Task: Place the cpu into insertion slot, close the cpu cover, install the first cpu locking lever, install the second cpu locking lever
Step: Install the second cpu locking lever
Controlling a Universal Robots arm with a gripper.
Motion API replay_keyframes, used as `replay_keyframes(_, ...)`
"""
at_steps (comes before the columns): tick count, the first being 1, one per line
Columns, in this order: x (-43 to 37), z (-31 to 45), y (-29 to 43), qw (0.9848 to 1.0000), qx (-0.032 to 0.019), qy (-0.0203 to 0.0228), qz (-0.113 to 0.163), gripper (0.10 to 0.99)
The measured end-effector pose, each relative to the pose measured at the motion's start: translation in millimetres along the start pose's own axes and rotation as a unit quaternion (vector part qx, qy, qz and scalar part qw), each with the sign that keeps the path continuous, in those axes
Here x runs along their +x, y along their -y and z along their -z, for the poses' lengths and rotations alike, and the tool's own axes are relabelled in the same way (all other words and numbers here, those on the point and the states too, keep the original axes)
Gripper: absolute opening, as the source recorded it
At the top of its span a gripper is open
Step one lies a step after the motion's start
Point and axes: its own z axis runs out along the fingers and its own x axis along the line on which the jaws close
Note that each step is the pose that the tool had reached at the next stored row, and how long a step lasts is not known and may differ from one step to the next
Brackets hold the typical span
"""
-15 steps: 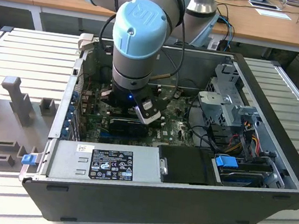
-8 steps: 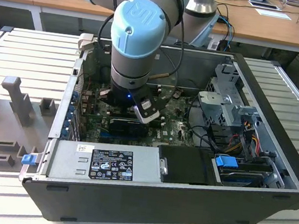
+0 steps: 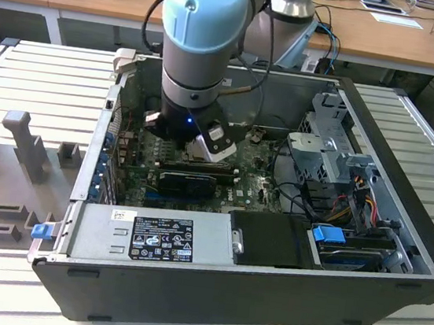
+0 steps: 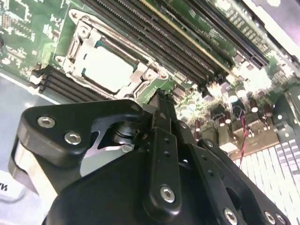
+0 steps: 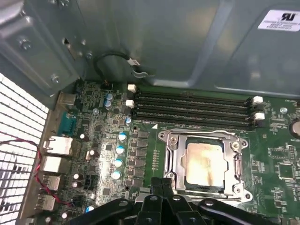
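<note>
The cpu (image 5: 204, 161) (image 4: 105, 68), a pale silvery square, lies flat in the insertion slot (image 5: 164, 137) on the green board. The cpu cover (image 5: 172, 161) (image 4: 138, 75), a silver frame, lies down around the chip's edges. My gripper (image 5: 162, 183) (image 4: 161, 99) hangs just beside the socket's edge, fingers shut together with nothing between them. In the exterior view the gripper (image 3: 203, 149) reaches down into the open computer case, over the motherboard (image 3: 249, 189). The locking levers lie down along the socket's sides.
Long black memory slots (image 5: 192, 110) run along one side of the socket. Small capacitors (image 5: 119, 150) and rear ports (image 5: 56, 145) lie on another side. The case's metal wall (image 5: 164, 42), a power supply (image 3: 153, 234), a drive cage (image 3: 329, 149) and cables (image 3: 356, 191) hem in the board.
</note>
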Motion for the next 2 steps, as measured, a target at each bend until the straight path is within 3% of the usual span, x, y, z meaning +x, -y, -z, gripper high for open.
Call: replay_keyframes(2, 0.0, 2.3, -0.9, 1.0000, -0.0001, 0.0000, 0.000, 0.106)
